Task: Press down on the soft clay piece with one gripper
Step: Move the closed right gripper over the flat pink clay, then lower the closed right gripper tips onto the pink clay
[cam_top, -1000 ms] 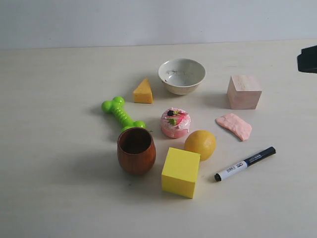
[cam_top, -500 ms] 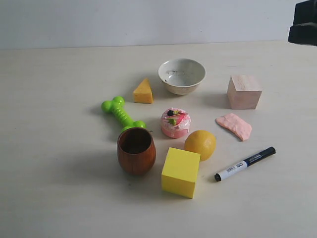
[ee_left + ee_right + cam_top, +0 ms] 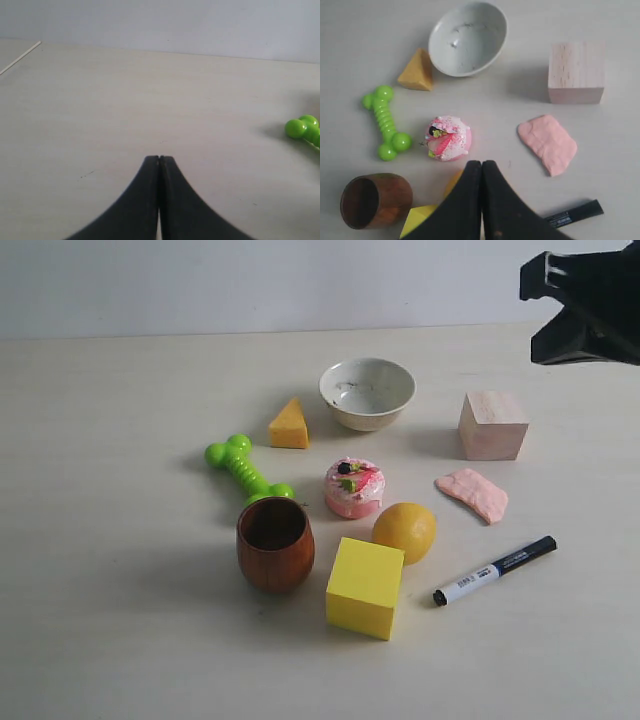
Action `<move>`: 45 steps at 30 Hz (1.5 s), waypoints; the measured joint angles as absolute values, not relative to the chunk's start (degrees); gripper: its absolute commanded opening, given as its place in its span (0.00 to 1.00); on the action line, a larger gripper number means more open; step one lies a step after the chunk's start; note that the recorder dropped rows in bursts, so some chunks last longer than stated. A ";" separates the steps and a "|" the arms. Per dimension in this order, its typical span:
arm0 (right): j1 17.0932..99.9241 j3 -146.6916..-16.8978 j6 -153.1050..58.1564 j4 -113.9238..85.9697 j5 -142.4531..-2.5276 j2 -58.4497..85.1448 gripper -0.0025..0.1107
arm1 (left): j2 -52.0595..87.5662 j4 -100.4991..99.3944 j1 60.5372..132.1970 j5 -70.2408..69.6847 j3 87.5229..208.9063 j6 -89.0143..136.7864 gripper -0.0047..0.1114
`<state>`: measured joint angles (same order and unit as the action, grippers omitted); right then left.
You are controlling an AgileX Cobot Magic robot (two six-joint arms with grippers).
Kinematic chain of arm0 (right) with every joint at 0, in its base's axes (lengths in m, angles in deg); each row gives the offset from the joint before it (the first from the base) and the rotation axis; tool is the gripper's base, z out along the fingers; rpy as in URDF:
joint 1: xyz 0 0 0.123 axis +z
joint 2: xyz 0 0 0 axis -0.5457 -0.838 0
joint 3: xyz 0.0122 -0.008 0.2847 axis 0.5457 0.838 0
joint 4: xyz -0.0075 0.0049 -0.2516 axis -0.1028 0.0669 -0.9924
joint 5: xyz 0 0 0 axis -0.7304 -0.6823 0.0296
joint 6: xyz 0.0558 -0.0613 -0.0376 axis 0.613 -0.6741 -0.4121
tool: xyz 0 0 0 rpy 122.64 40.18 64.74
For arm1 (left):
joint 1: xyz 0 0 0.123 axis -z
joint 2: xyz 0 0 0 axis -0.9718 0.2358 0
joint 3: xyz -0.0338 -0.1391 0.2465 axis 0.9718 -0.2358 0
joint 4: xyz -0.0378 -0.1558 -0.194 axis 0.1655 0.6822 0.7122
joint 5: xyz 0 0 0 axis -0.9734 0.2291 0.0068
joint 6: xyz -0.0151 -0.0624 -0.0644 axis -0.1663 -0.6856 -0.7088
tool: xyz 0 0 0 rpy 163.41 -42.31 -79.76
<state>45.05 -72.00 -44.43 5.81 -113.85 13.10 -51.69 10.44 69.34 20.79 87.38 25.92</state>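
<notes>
The soft clay piece (image 3: 473, 494) is a flat, lumpy salmon-pink slab lying on the table just in front of the pale wooden cube (image 3: 492, 425). The right wrist view looks down on the clay (image 3: 548, 143) and on my right gripper (image 3: 481, 163), which is shut and empty, high above the table and apart from the clay. In the exterior view only part of the black right arm (image 3: 585, 305) shows, at the top right corner. My left gripper (image 3: 159, 158) is shut with nothing in it, over bare table far from the clay.
Around the clay lie a black-and-white marker (image 3: 494, 570), an orange ball (image 3: 405, 531), a yellow cube (image 3: 365, 587), a pink cake toy (image 3: 353, 487), a brown wooden cup (image 3: 275, 543), a green bone toy (image 3: 246, 472), a cheese wedge (image 3: 290, 425) and a white bowl (image 3: 367, 393).
The right arm has come further into the exterior view from the top right corner, moving left. Nothing on the table has moved.
</notes>
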 measured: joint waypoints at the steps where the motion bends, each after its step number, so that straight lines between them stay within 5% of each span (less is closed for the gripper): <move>1: 45.05 -73.19 -41.41 4.96 -115.16 10.03 0.02 | -51.69 10.44 69.34 20.79 87.38 25.92 0.04; 12: 54.79 -83.14 -17.88 -9.39 -122.88 -8.08 0.02 | -51.69 10.44 69.34 20.79 87.38 25.92 0.04; 45: 55.02 -94.20 6.04 -15.35 -132.29 -24.34 0.02 | -51.69 10.44 69.34 20.79 87.38 25.92 0.04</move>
